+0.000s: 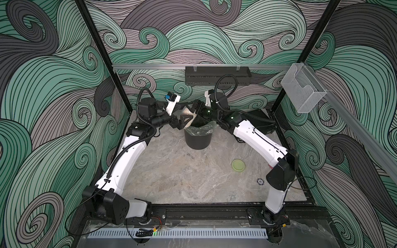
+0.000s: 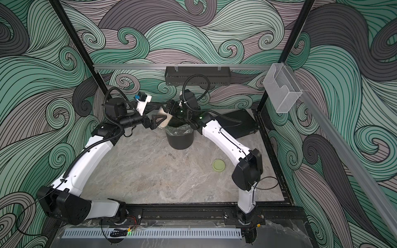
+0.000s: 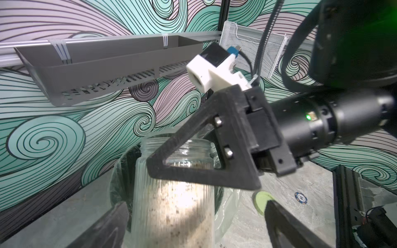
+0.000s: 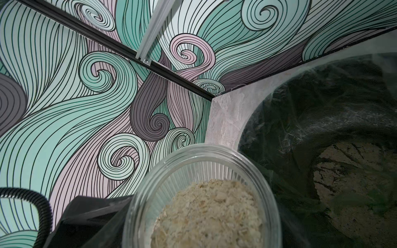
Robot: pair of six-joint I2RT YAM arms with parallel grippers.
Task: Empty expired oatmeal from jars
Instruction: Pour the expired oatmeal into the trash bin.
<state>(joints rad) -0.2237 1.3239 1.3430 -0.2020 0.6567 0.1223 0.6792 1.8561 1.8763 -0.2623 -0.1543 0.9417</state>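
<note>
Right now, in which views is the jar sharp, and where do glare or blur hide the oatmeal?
Left wrist view: a bright glare patch washes out the oatmeal behind the glass of the jar, whose lower part is blurred. Right wrist view: the oatmeal in the open mouth is sharp, the bin dark inside. Both top views: the jar is small and half hidden.

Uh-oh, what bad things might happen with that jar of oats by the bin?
The jar might slip: only the right fingers seem to grip it, while the left fingers stand open. Its mouth is near the bin rim, so oatmeal may spill onto the table.
</note>
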